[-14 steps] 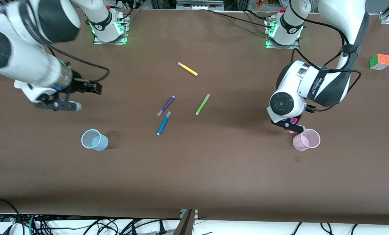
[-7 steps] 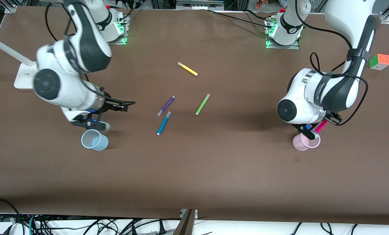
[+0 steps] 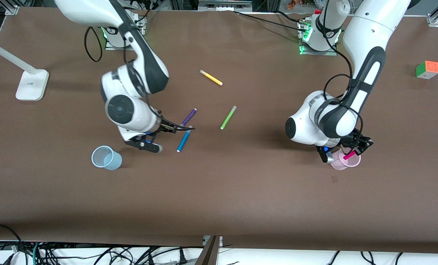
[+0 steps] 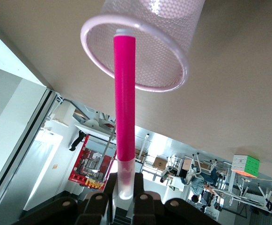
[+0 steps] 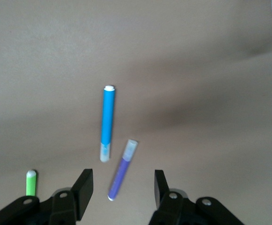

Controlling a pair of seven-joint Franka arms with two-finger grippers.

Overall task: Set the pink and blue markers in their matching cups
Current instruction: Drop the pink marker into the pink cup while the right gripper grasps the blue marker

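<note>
I have the bench (image 3: 241, 191) spread under both arms, and I work down from there. My left gripper (image 3: 345, 154) hangs right over the pink cup (image 3: 339, 163), jaws pinching the pink marker (image 4: 125, 98) by its pale cap, so the body points away from the jaws and its tip sits just inside the rim; holding it by the end seems meant to let it fall straight in once I let go. My right gripper (image 5: 121, 187) hovers over the middle of the bench with jaws spread and nothing between them. The blue marker (image 5: 107, 122) lies flat just ahead of those jaws, with the purple pen (image 5: 121, 171) beside it and closer in, so I judge I must line up carefully to take the right one. The blue cup (image 3: 106, 158) stands upright near that gripper, toward the right arm's end.
</note>
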